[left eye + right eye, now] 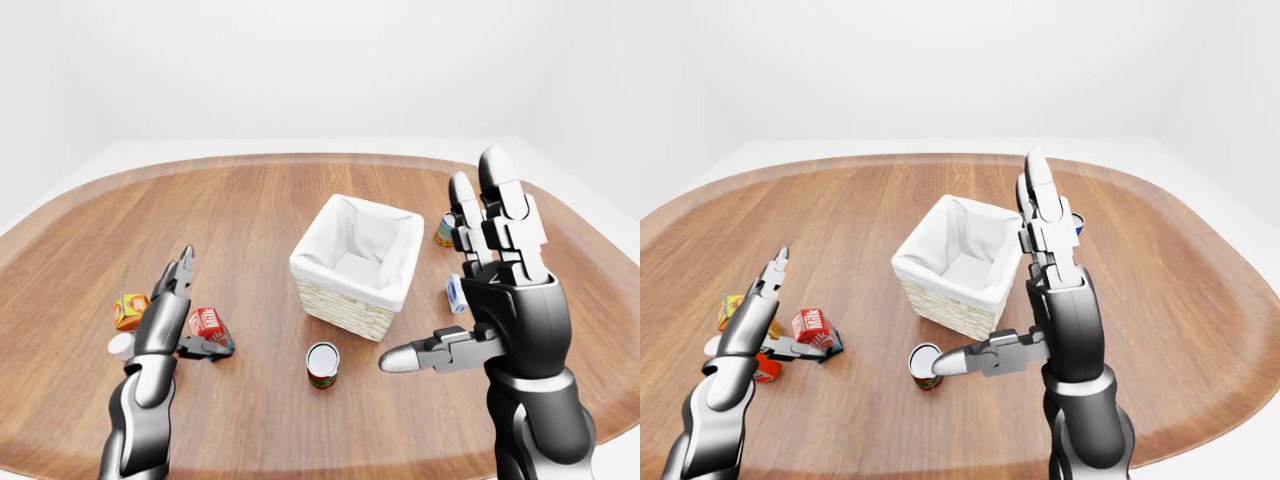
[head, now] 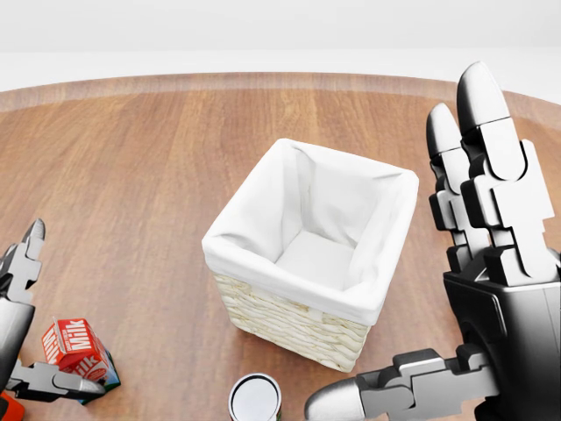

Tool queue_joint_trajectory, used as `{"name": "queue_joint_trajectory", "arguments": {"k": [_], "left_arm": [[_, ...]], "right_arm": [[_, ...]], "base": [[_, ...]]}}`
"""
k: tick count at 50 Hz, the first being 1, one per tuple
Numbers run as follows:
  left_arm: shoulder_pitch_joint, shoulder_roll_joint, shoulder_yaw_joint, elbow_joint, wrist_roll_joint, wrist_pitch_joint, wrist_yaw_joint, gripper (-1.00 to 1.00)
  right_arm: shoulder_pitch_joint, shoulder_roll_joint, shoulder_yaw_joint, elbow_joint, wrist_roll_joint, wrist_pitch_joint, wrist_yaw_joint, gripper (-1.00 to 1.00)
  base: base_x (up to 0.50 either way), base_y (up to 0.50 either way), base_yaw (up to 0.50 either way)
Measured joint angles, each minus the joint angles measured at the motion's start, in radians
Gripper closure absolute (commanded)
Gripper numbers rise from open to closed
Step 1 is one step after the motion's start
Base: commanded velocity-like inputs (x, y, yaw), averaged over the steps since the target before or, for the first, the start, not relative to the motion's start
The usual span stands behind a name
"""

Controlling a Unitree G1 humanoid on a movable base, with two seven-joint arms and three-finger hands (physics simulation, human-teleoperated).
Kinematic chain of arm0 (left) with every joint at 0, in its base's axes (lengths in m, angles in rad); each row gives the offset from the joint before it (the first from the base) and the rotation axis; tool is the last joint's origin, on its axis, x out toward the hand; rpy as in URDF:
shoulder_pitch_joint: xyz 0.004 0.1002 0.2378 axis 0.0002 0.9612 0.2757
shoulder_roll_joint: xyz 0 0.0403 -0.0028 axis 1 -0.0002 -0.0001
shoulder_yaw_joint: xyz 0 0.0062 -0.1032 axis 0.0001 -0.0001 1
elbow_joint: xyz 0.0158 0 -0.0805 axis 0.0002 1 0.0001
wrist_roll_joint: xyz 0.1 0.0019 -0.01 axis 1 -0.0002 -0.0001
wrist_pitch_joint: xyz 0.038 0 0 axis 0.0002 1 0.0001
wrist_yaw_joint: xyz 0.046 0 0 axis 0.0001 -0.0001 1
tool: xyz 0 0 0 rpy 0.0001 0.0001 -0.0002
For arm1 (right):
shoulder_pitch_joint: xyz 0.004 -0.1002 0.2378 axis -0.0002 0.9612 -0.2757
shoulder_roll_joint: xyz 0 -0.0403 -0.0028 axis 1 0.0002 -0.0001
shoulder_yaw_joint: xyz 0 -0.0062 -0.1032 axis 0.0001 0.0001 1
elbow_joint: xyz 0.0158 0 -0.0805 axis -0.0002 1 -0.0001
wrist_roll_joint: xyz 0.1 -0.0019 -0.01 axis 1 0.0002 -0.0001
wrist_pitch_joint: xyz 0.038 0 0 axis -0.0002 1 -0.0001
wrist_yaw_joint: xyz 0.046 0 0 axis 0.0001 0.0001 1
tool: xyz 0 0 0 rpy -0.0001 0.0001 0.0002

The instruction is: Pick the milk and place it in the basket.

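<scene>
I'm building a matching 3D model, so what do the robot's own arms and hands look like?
Both arms have glossy silver-grey rounded shells with black joint sections. The left hand and right hand are blocky black with three segmented fingers ending in rounded silver-grey tips. No cables, sleeves or markings are visible.

Bright, even, sharp; soft shadows

Milk carton (image 2: 74,346): red, white lettering, blue at base. Basket (image 2: 289,324): pale woven straw, white cloth liner. Table (image 1: 250,210): brown wood grain. Small carton (image 1: 130,311): orange and yellow. Can (image 1: 322,364): white top, red and green label. Left hand (image 1: 172,300) and right hand (image 1: 500,280): glossy black and silver-grey.
</scene>
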Motion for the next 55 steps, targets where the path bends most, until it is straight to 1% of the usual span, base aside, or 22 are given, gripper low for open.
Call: {"name": "queue_joint_trajectory", "arguments": {"k": [13, 29, 45, 46, 49, 55], "left_arm": [[-0.057, 0.049, -0.005, 0.171, -0.009, 0.0, 0.058, -1.0], [-0.129, 0.097, -0.035, 0.351, -0.006, 0.0, 0.137, -1.0], [-0.234, 0.112, -0.123, 0.606, 0.023, 0.0, 0.242, -1.0], [-0.237, 0.113, -0.128, 0.618, 0.022, 0.0, 0.241, 1.0], [-0.243, 0.116, -0.138, 0.653, 0.02, 0.0, 0.234, 1.0], [-0.277, 0.133, -0.138, 0.691, 0.051, 0.0, 0.254, 1.0]], "right_arm": [[0.006, 0.001, -0.002, 0.003, 0.002, 0.0, -0.003, -1.0], [-0.001, 0.001, -0.003, 0.0, 0.0, 0.0, -0.005, -1.0], [-0.002, 0.001, 0.001, -0.002, -0.003, 0.0, -0.008, -1.0], [-0.001, 0.001, 0.0, -0.002, -0.003, 0.0, -0.009, -1.0], [-0.001, 0.001, -0.001, -0.003, -0.001, 0.0, -0.01, -1.0], [-0.001, 0.002, -0.005, -0.005, 0.003, 0.0, -0.012, -1.0]], "base": [[0.0, 0.0, 0.0], [0.0, 0.0, 0.0], [0.0, 0.0, 0.0], [0.0, 0.0, 0.0], [0.0, 0.0, 0.0], [0.0, 0.0, 0.0]]}}
